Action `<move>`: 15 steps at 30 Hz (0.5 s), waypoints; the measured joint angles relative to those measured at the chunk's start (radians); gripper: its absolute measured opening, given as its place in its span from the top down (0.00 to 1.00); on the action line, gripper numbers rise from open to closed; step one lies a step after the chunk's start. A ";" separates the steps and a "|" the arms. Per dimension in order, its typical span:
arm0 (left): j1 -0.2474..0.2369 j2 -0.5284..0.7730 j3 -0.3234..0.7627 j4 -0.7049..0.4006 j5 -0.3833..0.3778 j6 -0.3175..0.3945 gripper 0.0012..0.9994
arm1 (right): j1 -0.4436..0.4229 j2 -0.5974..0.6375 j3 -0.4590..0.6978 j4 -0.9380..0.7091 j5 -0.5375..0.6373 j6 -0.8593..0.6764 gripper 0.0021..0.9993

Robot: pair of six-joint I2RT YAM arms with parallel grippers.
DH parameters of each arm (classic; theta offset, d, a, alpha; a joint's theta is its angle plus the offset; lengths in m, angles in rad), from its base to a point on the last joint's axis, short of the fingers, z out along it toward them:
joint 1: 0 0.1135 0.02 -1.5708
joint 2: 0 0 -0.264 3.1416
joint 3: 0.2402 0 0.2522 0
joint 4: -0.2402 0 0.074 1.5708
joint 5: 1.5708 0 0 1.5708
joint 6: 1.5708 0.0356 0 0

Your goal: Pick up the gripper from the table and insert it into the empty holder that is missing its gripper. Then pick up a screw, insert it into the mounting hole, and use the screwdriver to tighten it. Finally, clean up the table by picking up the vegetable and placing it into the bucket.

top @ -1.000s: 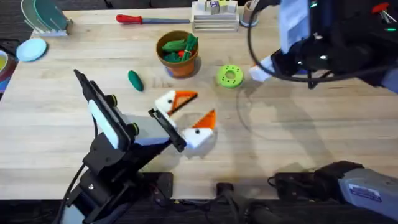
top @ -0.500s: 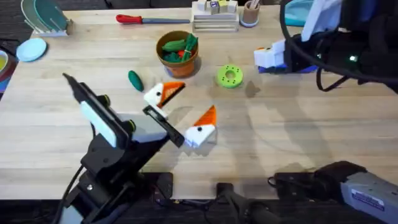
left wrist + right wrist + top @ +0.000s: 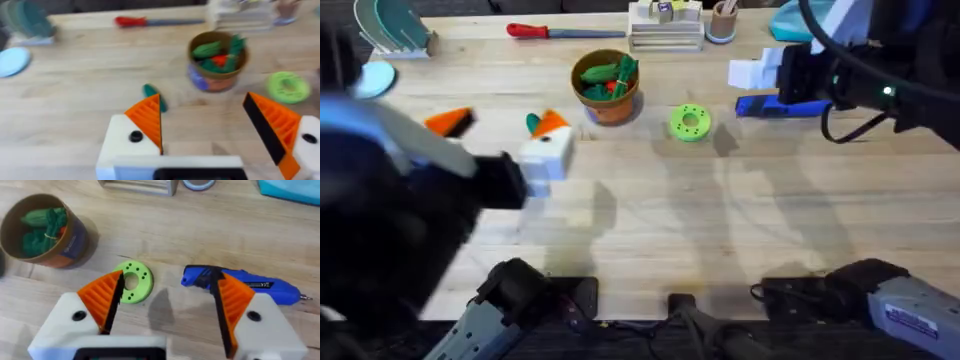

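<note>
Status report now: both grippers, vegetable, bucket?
Left gripper open, empty, near vegetable. Right gripper open over screwdriver. Bucket already holds toy greens.

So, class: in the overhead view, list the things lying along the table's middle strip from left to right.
Vegetable → bucket → green disc → screwdriver.

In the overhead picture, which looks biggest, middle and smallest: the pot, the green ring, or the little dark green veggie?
1. The pot, biggest.
2. The green ring, middle.
3. The veggie, smallest, though the left gripper's finger covers part of it.
</note>
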 joint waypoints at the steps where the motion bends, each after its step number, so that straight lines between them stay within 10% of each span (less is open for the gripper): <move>1: 0.015 0.042 0.047 -0.053 -0.023 -0.001 0.01 | 0.000 0.000 0.000 0.001 0.000 0.003 0.01; 8: 0.143 0.296 0.216 -0.207 -0.044 -0.004 0.01 | 0.000 0.000 0.000 0.001 0.000 0.015 0.01; 15: 0.166 0.449 0.218 -0.227 0.031 -0.004 0.01 | 0.000 0.000 0.000 0.000 0.000 0.015 0.01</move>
